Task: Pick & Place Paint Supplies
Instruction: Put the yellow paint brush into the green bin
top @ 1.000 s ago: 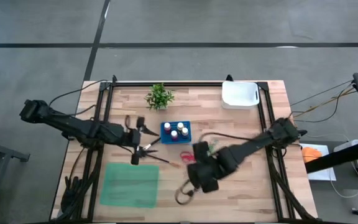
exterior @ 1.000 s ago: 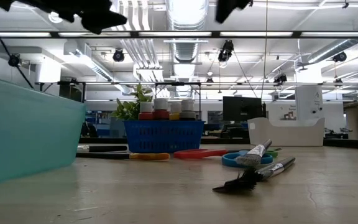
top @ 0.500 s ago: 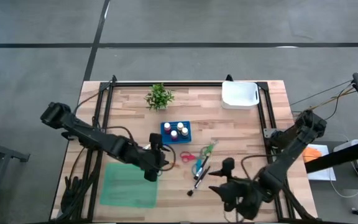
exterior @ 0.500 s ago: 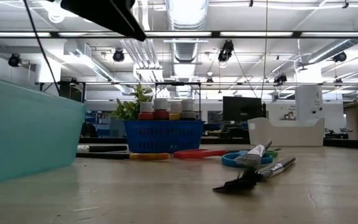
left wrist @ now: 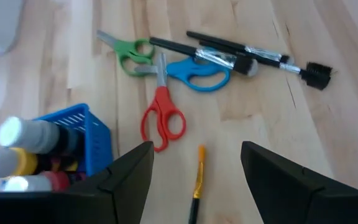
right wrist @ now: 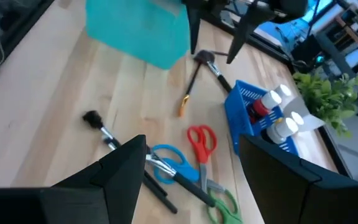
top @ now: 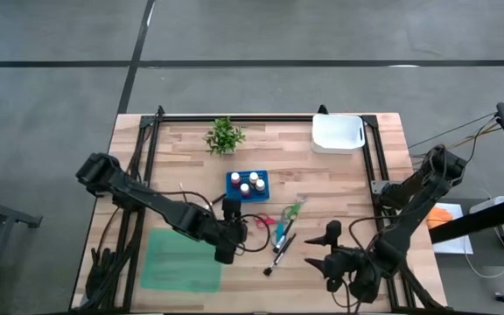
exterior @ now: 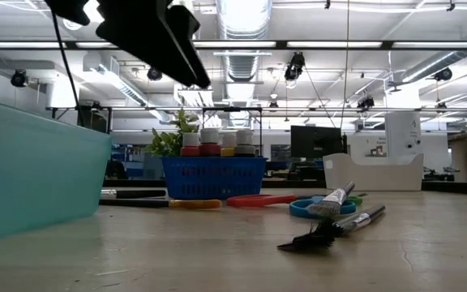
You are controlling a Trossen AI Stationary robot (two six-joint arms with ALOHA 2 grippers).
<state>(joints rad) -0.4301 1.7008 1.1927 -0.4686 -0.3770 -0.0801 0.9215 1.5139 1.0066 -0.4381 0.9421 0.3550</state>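
A blue basket of paint bottles stands mid-table. To its near right lie red scissors, blue scissors, green scissors and dark brushes, flat on the wood. My left gripper hovers open, high above the table in the low view, over an orange-handled brush beside the red scissors. My right gripper is open too, right of the scissors pile, facing it; its wrist view shows the red scissors and basket ahead.
A teal bin sits at the near left, close to my left gripper. A white bin stands at the far right and a small potted plant at the far edge. Bare wood lies near the right and near edges.
My left gripper has travelled toward the table's right and near edge, from beside the basket to just left of the red scissors. My right arm has swung off the table's middle toward the near right, uncovering the scissors and brushes. The supplies have stayed where they were.
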